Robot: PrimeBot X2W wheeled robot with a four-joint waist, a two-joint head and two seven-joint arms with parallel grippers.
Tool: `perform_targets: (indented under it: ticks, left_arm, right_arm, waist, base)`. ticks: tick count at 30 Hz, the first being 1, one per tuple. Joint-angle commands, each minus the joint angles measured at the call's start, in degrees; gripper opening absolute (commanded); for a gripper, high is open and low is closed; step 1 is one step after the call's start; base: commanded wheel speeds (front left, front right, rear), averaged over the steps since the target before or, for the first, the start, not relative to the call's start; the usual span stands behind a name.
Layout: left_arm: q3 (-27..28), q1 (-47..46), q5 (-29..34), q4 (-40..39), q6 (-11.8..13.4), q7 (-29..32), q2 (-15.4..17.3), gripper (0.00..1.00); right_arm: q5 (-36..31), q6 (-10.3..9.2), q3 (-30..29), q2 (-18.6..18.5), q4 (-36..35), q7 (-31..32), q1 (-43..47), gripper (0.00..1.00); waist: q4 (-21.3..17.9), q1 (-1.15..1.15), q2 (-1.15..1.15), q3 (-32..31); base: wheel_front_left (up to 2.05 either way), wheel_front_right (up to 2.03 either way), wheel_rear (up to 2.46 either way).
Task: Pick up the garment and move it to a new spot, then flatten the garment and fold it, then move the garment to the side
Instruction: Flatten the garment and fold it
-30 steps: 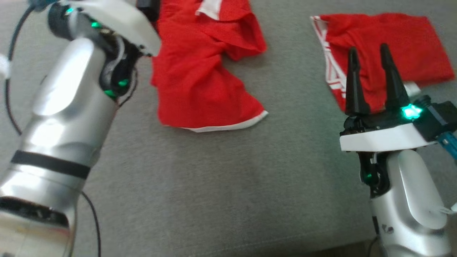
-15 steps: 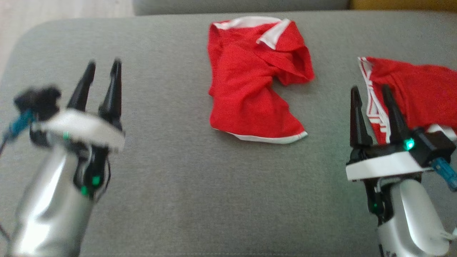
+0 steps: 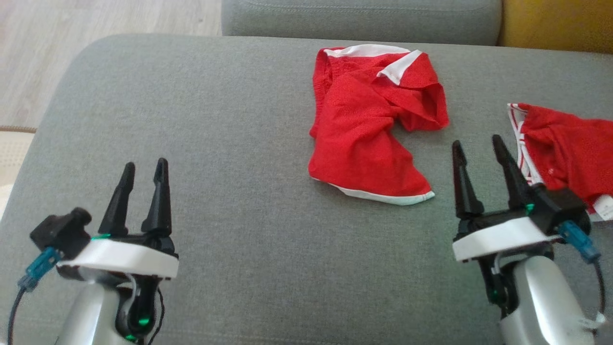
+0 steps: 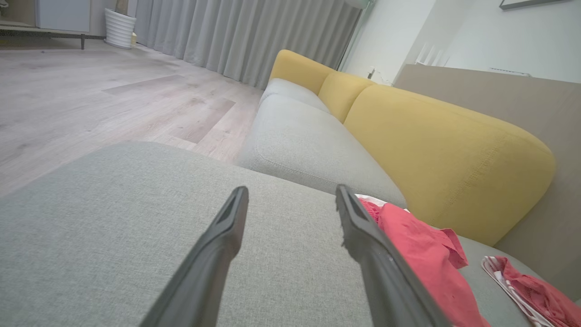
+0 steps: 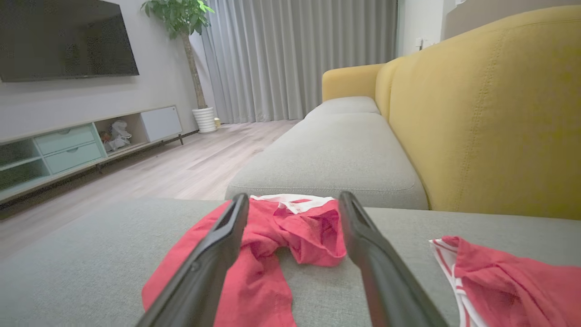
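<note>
Jaws parted, empty, red garment [image 3: 368, 143] crumpled on cushion [image 3: 230, 143]

A: Setting?
B: Home living room: grey fabric sofa seat [image 5: 336, 154] with mustard-yellow back cushions [image 5: 490, 113], black flat-screen TV on the wall [image 5: 63, 38].
A: More?
B: Low white media cabinet [image 5: 68, 145], grey floor-length curtains [image 5: 299, 54], leafy potted tree [image 5: 174, 11] (white ribbed pot), pale wood-plank floor [image 5: 190, 163].

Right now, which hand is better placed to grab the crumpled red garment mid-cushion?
Right. The right hand, open, sits close beside the crumpled garment, which its wrist view frames. The left hand, also open, is well off across the cushion.
</note>
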Motion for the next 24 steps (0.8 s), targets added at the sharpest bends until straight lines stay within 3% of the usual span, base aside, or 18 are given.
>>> perform_targets:
  ticks: [1, 6, 13, 24]
  left_arm:
    - [2.7, -2.9, 1.0, -1.8, -0.7, -0.7, 0.1, 1.0]
    - [2.3, -3.0, 2.8, -0.6, -1.6, -0.7, -1.3, 1.0]
    - [1.1, -3.6, 4.4, 1.8, -2.4, -0.7, -3.8, 1.0]
    - [0.2, -5.0, 3.7, 4.2, -2.7, -0.7, -6.3, 1.0]
  right_arm:
    - [-0.5, -0.05, 2.6, -0.1, -2.4, 0.9, -2.4, 1.0]
    - [-3.1, -0.05, 6.1, -0.1, -1.4, 2.9, -4.8, 1.0]
    - [-3.5, -0.05, 11.5, -0.1, 6.3, 8.1, -11.1, 1.0]
    - [-13.0, -0.05, 6.6, -0.1, 20.6, 15.2, -20.4, 1.0]
  waist:
    - [0.7, 0.0, 0.0, 0.6]
    - [2.2, 0.0, 0.0, 1.5]
    - [6.6, 0.0, 0.0, 3.6]
    - [13.5, 0.0, 0.0, 6.0]
  base:
    - [0.0, 0.0, 0.0]
    - [0.0, 0.0, 0.0]
    - [0.0, 0.0, 0.0]
    - [0.0, 0.0, 0.0]
